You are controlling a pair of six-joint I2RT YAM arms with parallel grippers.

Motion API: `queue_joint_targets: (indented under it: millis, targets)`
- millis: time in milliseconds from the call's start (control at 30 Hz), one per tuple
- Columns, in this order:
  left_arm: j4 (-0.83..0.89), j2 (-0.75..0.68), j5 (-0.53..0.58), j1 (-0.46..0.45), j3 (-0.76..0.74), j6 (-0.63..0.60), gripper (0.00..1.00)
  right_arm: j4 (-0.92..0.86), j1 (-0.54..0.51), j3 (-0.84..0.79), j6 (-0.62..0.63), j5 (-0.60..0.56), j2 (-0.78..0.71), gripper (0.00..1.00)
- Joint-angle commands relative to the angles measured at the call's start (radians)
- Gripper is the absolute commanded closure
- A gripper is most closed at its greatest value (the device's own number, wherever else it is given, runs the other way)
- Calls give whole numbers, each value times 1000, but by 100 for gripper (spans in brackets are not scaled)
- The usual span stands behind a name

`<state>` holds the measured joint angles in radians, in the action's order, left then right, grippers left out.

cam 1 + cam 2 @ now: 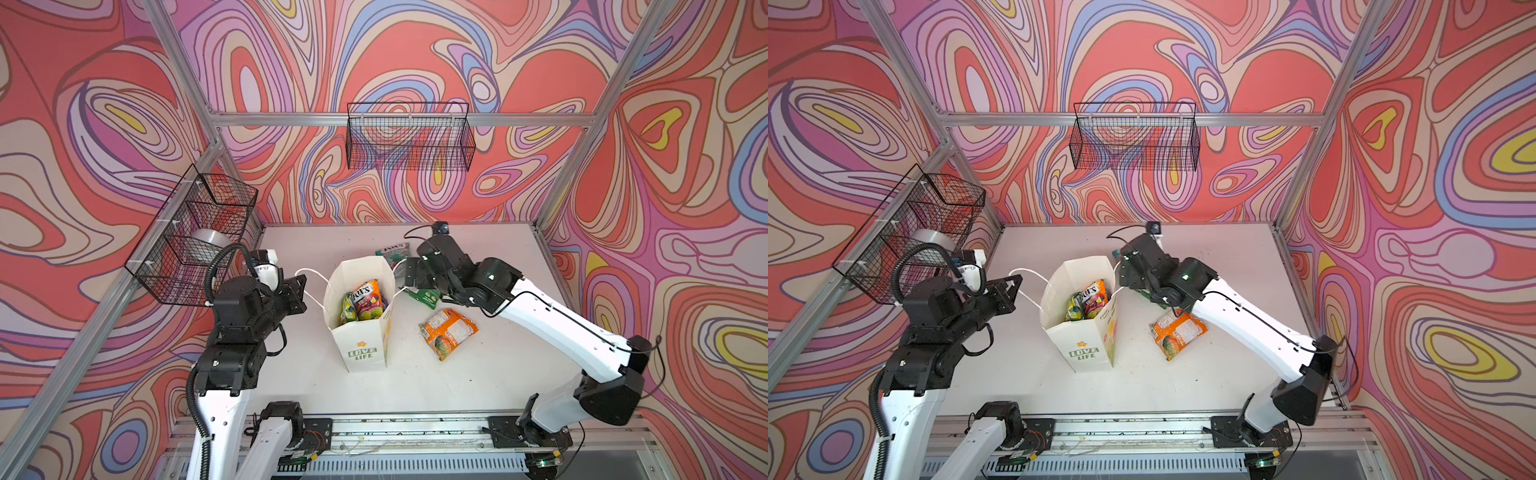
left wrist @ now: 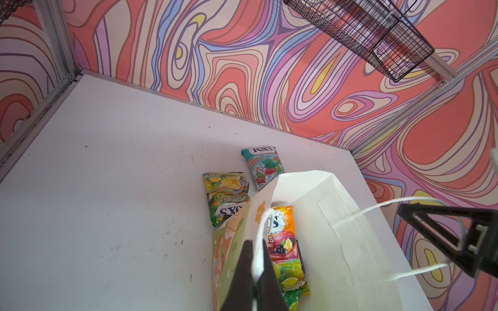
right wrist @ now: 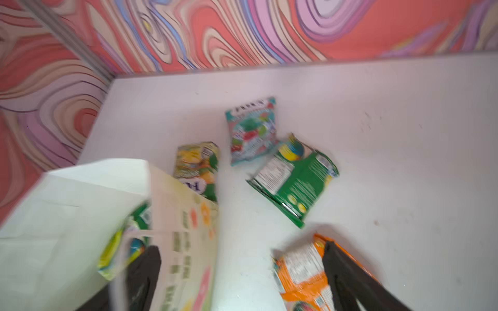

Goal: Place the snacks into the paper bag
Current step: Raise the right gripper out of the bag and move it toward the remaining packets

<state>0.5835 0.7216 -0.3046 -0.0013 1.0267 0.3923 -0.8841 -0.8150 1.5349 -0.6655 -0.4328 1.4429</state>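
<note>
I'd say roughly halfway: a few FOX'S packets stand inside the upright white paper bag mid-counter. Mint Blossom packet, Spring Tea packet, green packet and orange packet lie outside, glossy and crinkled. My left gripper pinches the cord handle. The right gripper gapes empty beside the rim.

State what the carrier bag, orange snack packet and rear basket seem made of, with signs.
Carrier bag: matte white paper; sharp folded creases.
Orange snack packet: glossy plastic film, probably; crinkles, highlights.
Rear basket: black metal wire, likely; thin rigid grid.
</note>
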Motion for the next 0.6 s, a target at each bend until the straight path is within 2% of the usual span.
queue_joint_targets:
  millis: [0,100,167,267,333,367,467,567]
  targets:
    - [-4,-2,20,-5,8,-17,100,72,107,-153,-112,12,-230,1]
    - [-2,1,16,-6,8,-15,100,14,213,-254,-170,33,-301,2]
    - [-2,2,13,-6,10,-16,100,32,267,-302,-154,130,-308,2]
    - [-2,1,15,-6,10,-16,100,102,269,-279,-91,210,-292,2]
    - [-2,1,12,-6,9,-17,100,191,268,-222,-33,346,-252,2]
    - [-2,1,17,-6,10,-17,100,187,265,-178,-30,370,-230,2]
    - [4,2,36,-6,10,-22,100,62,274,-119,-90,239,-173,2]
    - [4,-1,43,-8,10,-24,100,2,333,-178,-146,227,-157,2]
